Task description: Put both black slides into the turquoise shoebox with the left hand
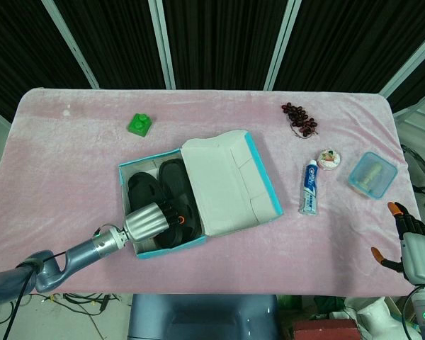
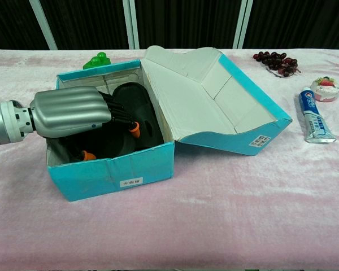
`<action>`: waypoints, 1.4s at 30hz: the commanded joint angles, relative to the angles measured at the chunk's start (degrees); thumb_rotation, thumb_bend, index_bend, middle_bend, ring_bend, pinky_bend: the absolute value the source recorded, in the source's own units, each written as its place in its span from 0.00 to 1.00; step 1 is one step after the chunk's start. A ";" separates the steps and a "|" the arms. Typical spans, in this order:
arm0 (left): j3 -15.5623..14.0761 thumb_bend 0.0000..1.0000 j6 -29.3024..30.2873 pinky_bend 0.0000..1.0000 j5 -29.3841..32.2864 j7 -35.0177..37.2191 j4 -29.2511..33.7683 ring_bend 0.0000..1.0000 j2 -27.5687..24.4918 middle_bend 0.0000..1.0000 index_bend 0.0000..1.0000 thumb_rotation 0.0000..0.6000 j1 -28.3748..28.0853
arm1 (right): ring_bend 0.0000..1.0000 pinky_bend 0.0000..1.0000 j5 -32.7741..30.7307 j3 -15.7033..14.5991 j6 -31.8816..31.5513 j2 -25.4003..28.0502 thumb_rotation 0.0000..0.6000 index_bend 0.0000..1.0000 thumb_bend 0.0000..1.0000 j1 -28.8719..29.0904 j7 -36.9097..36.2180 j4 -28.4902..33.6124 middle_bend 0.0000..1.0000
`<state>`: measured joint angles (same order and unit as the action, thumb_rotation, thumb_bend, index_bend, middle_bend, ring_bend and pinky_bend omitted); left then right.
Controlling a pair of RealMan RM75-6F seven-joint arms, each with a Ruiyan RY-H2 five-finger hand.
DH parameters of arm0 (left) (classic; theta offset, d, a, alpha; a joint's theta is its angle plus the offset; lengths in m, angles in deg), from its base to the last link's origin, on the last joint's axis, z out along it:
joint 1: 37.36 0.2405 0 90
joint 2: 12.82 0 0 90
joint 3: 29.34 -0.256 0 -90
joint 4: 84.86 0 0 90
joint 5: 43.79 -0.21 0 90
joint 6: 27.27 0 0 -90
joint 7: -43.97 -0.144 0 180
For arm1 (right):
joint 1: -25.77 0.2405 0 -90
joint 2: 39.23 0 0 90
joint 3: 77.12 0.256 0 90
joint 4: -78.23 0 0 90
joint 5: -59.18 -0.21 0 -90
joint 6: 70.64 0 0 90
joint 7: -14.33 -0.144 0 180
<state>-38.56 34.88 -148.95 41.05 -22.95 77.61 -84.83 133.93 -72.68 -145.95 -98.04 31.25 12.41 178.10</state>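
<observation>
Honestly this looks basically done: both black rubber slides lie inside the open turquoise cardboard shoebox. Left hand sits down in the box, fingers curled onto a slide; can't tell whether it's gripping. Only letting go remains, I'd say.

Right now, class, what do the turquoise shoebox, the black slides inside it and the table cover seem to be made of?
Turquoise shoebox: looks like thin printed cardboard, matte turquoise outside, plain grey-white inside, with creased flaps on the open lid.
Black slides: probably moulded rubber or foam, with a smooth, slightly dull black surface.
Table cover: apparently soft pink fabric, plush or velvety, with a mottled nap.
</observation>
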 commanded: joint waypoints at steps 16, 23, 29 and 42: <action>4.64 0.03 1.12 0.06 3.63 0.27 1.85 0.00 -0.31 0.03 0.05 1.00 -0.34 | 0.13 0.15 -0.09 0.03 -0.13 -0.11 1.00 0.00 0.16 -0.04 0.25 0.04 0.05; 7.10 0.03 2.86 0.04 4.18 0.36 7.52 0.00 -3.29 0.02 0.05 1.00 -1.14 | 0.13 0.15 -0.26 0.03 0.12 -0.05 1.00 0.00 0.16 0.03 0.23 0.15 0.05; 8.11 0.03 3.84 0.04 4.43 -0.88 13.25 0.00 -7.90 0.04 0.05 1.00 -1.10 | 0.13 0.15 -0.26 -0.04 0.30 -0.03 1.00 0.00 0.16 0.08 0.28 0.17 0.05; 10.54 0.12 11.73 0.14 8.46 -12.74 25.66 0.00 -18.71 0.10 0.07 1.00 6.03 | 0.13 0.15 0.15 0.21 -0.49 -0.03 1.00 0.00 0.16 -0.01 0.35 -0.07 0.05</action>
<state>-28.53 44.53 -141.84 29.90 0.43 60.57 -80.97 134.02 -72.47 -146.40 -98.07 31.24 12.74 178.07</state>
